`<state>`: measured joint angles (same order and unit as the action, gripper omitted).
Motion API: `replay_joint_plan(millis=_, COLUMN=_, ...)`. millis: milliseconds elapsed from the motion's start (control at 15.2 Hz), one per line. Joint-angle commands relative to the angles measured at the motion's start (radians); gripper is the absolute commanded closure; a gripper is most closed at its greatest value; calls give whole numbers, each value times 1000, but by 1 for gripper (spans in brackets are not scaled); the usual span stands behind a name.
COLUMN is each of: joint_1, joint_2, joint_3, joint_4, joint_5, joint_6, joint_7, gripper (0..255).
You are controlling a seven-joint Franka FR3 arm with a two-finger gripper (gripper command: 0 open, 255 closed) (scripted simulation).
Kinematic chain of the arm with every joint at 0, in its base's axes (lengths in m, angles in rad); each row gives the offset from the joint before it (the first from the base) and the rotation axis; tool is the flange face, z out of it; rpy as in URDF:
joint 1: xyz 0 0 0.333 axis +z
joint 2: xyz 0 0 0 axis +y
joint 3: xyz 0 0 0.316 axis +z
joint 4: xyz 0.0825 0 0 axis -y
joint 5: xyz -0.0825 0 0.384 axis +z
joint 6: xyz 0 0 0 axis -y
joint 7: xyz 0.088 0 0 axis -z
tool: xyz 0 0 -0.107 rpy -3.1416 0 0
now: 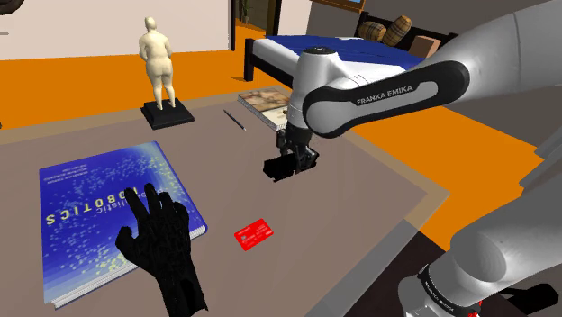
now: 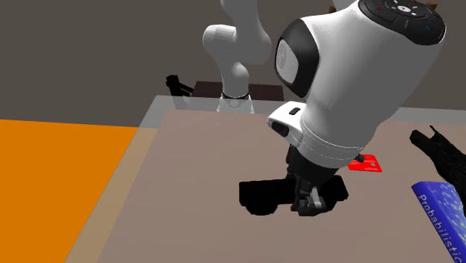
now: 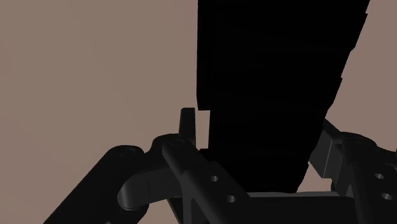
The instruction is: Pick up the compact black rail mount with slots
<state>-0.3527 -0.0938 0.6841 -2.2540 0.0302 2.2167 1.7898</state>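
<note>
A brown-grey worktop (image 1: pixel 360 198) carries everything, and the white arm (image 1: pixel 387 95) reaches down over its middle. A blue book (image 1: pixel 81 207) lies near the shoulder view's left, with a black glove (image 1: pixel 162 239) partly on it. Beyond the book stands a pale figurine (image 1: pixel 159 63). The fingers (image 3: pixel 188 124) are drawn in, clasping the black rail mount (image 2: pixel 261 196) between them, low over the worktop. A red card (image 1: pixel 253 234) lies nearby.
</note>
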Motion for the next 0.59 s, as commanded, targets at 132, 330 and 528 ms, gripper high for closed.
replay_joint_plan(millis=132, joint_1=1, joint_2=-30, joint_3=-7, joint_4=31, joint_5=21, joint_6=-55, joint_7=-17, gripper=255)
replay_joint_plan(millis=330, joint_1=2, joint_2=-50, joint_3=-13, joint_4=56, joint_5=34, joint_6=-96, joint_7=-28, gripper=255)
replay_joint_plan(millis=528, joint_1=3, joint_2=-67, joint_3=-19, joint_4=83, joint_5=44, joint_6=-137, joint_7=-37, gripper=255)
